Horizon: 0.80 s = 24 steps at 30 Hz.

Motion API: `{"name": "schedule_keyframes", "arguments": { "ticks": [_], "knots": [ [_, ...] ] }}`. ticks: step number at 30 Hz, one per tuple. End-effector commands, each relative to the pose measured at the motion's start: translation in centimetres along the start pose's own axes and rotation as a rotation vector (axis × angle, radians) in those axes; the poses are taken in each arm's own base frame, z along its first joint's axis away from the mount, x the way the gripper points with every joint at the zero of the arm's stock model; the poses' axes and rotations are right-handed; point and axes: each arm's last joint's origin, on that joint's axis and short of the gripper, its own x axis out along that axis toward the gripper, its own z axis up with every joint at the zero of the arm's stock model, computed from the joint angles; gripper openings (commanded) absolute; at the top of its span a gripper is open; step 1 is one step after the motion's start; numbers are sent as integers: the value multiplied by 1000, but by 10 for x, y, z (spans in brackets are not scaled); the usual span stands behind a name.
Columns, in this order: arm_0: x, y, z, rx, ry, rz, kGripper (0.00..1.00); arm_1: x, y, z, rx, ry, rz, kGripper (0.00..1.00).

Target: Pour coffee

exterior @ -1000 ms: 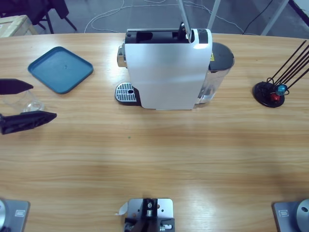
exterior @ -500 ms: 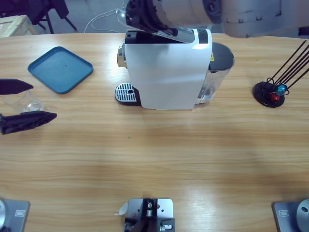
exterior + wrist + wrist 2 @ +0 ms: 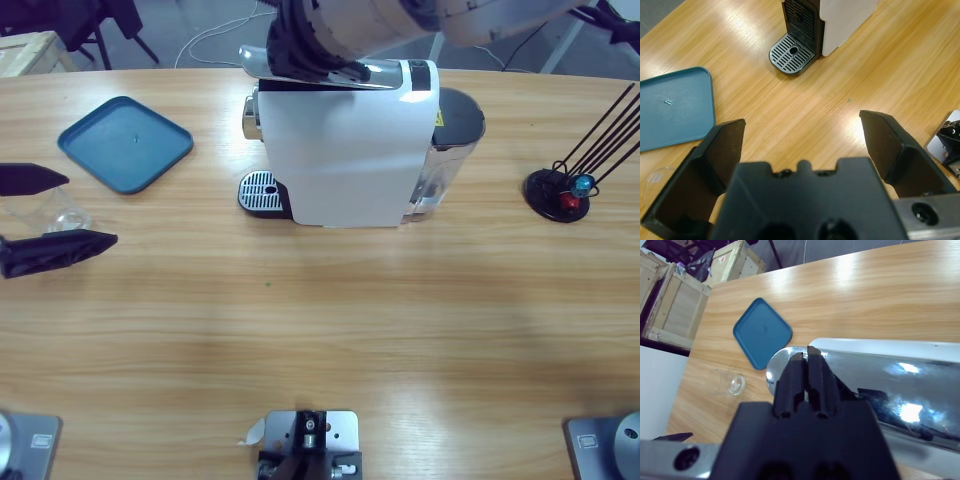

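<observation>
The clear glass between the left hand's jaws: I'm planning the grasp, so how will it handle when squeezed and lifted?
The clear glass is probably rigid but fragile, being thin and transparent. Its smooth wall likely slips against the left hand, whose jaws stand open. It looks empty, so probably light and easily tipped.

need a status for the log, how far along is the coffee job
Early. In hand: the right gripper, jaws shut, sits at the coffee machine's chrome lever. The left gripper is open by the glass. Left: the drip tray holds no glass, nothing poured.

wooden table [image 3: 320,330] | grey floor [image 3: 200,30] with cables | wooden crates [image 3: 670,295]
</observation>
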Motion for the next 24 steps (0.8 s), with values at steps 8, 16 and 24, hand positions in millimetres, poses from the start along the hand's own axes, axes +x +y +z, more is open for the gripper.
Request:
{"name": "schedule_keyframes", "arguments": {
  "ticks": [8, 16, 24],
  "knots": [
    [-5, 0, -21, -30, 22, 26, 1000, 52, -35, -67, -247, 273, -179, 138],
    [-17, 20, -29, -190, -9, 350, 1000, -102, -22, 3, -393, 25, 6, 1000],
    [-3, 55, -60, -493, 81, 650, 1000, -142, -77, -53, -447, 149, -31, 1000]
  ]
}}
